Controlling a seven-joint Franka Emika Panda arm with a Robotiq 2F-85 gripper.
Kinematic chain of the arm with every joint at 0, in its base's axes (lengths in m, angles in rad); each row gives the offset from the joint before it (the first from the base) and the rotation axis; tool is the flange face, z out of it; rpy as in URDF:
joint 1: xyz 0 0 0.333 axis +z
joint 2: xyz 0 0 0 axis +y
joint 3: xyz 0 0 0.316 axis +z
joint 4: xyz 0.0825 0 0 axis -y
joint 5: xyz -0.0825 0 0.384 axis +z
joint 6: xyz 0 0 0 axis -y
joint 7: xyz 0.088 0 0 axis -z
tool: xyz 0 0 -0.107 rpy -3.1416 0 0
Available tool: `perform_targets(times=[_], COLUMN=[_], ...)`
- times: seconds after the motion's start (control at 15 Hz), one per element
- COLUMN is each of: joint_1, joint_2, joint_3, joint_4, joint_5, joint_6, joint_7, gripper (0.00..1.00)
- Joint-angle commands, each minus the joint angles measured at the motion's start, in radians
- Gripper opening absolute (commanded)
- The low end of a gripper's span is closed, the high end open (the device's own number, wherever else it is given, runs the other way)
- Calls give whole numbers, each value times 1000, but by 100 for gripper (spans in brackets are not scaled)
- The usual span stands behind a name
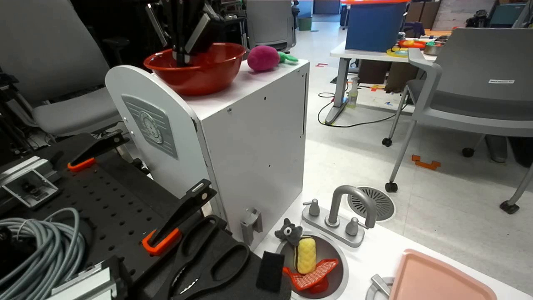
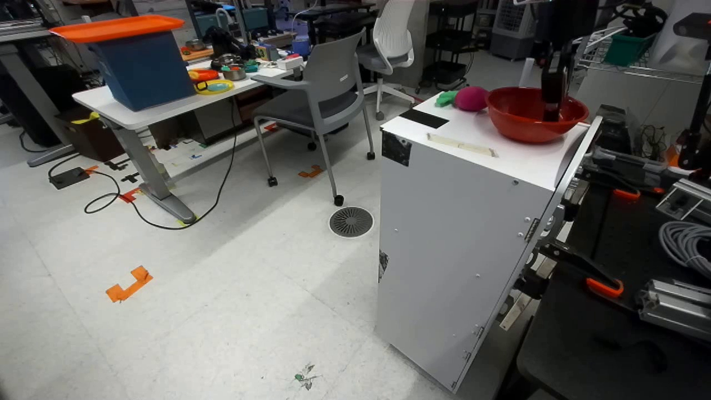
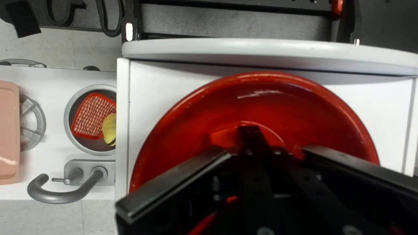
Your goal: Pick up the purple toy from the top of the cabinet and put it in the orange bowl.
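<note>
The purple toy [image 1: 263,58] is lying on its side on top of the white cabinet [image 1: 258,137], showing a plump magenta body and a stubby green end that is pointing away from the glossy red bowl [image 1: 208,81]. The bowl is sitting upright on the same top, opening upward, close to the cabinet's raised, rounded end. The toy is resting outside it, its plump body facing the rim from just beside.
</note>
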Motion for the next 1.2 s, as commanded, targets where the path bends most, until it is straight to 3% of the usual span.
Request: perform_targets(times=[0.0,0.53,0.6,0.67,1.13], joint_1=[-4,-3,-4,-4,-14], joint_2=[-47,-95,-95,-93,-60], joint_3=[-8,-21,-23,-24,-41], joint_4=[-25,-53,-54,-53,-30], joint_5=[10,10,9,6,10], joint_6=[4,10,11,11,9], joint_7=[15,50,46,44,30], gripper=[0,0,26,27,76])
